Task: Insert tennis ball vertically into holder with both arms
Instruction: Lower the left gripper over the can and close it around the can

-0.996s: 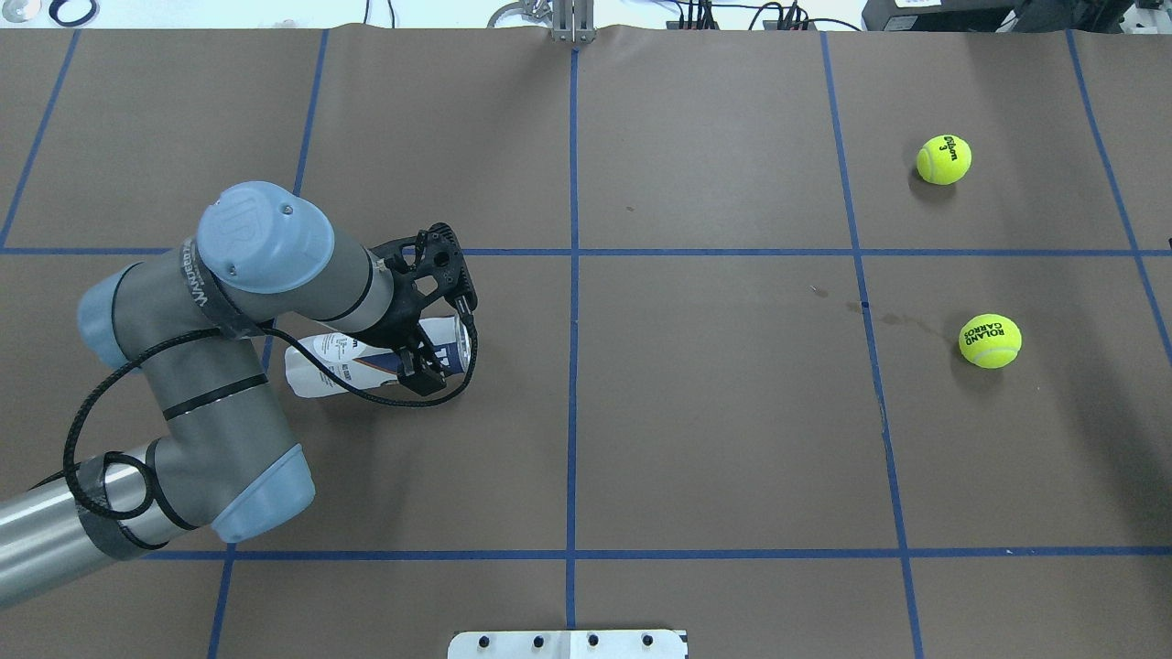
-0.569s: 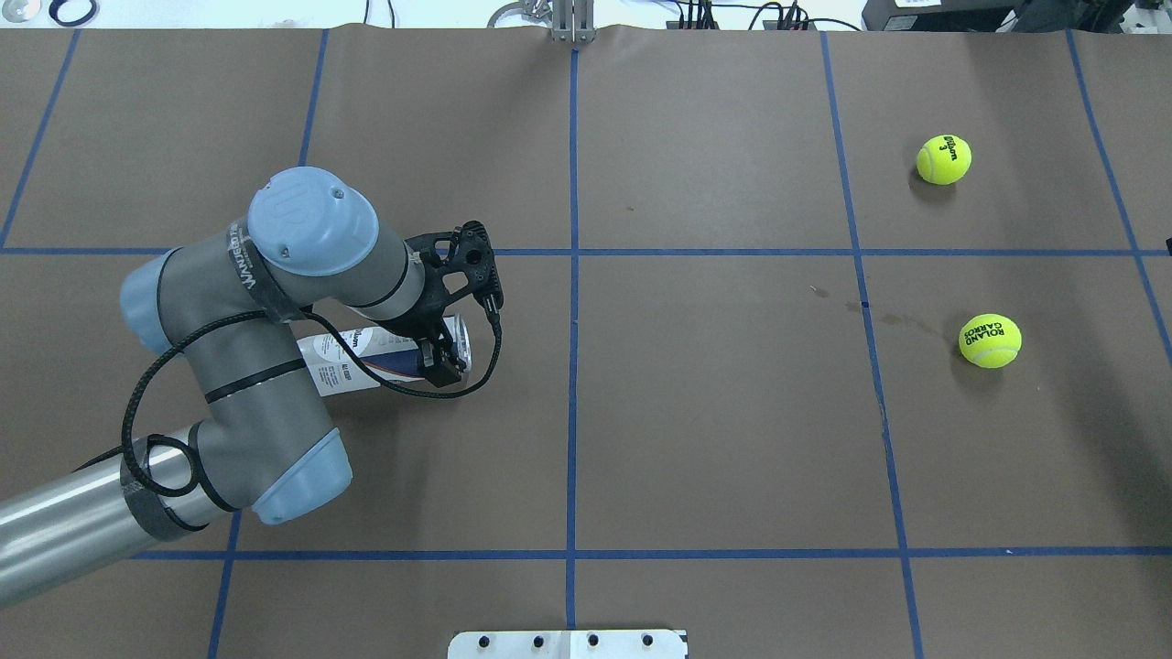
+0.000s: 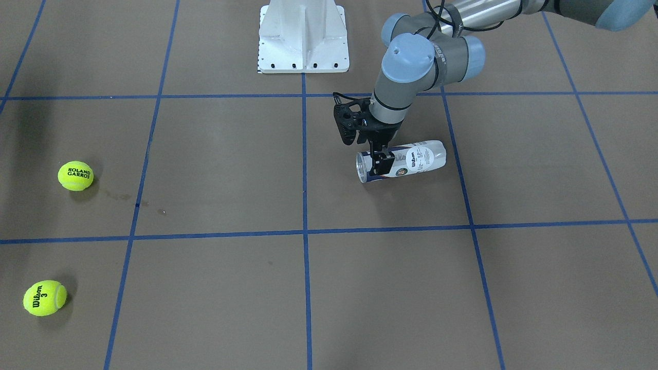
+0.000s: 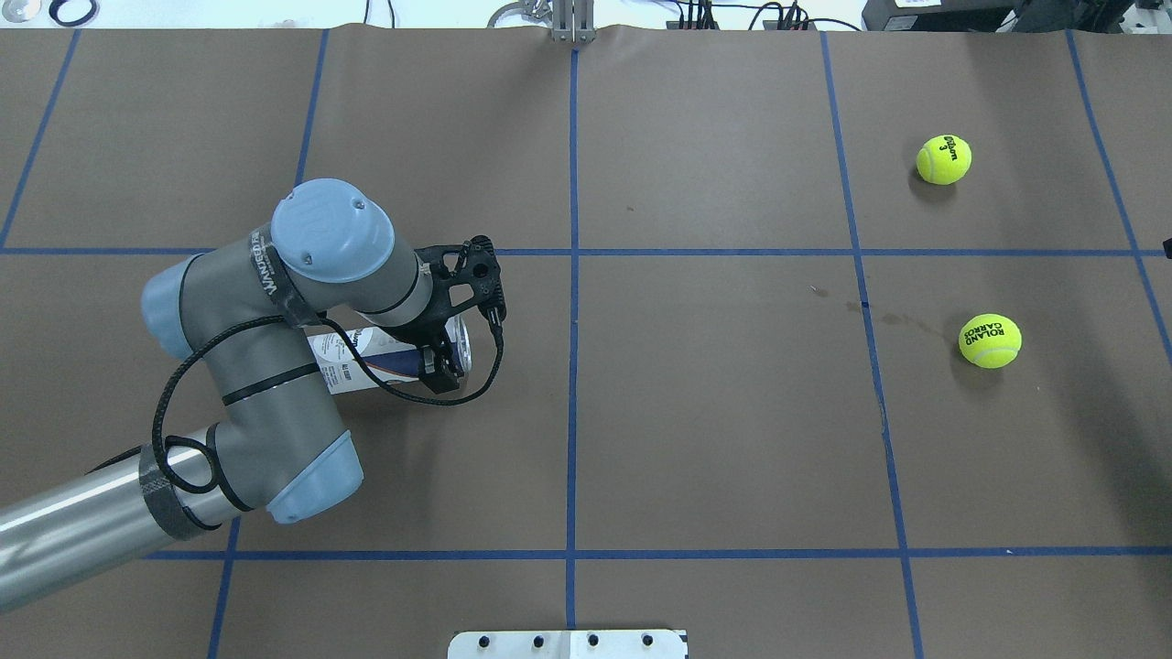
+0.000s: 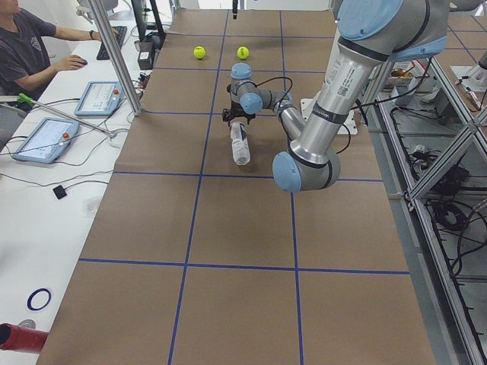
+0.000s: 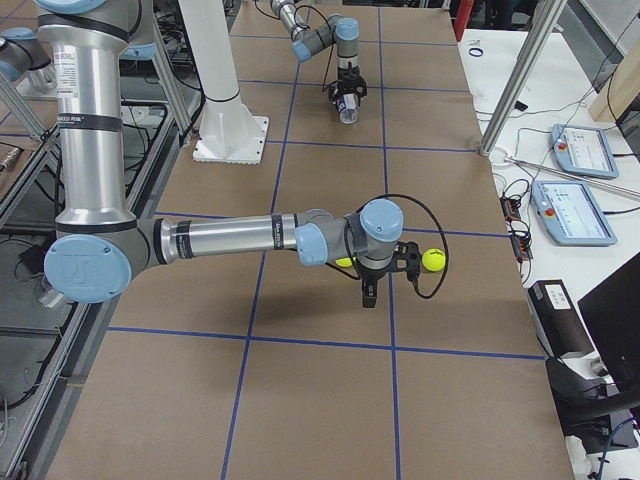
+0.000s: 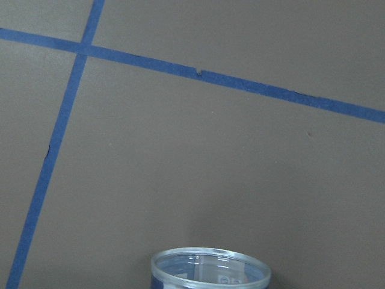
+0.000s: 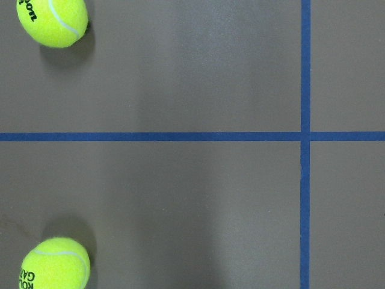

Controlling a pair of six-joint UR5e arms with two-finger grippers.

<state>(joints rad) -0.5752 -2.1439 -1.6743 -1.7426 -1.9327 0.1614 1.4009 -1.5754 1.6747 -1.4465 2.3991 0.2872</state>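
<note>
Lying sideways on the tabletop, the holder had the left end effector open near its rim; right end effector hovered near Roland Garros ball and Wilson ball, grip state impossible to tell.

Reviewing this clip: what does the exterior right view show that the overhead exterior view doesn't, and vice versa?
Only exterior right: the right gripper, hanging over the table; that arm is outside the overhead frame. Only overhead: readable print on the Wilson ball and the Roland Garros ball. Both: the left gripper open at the can, which lies on its side, near its open end.
</note>
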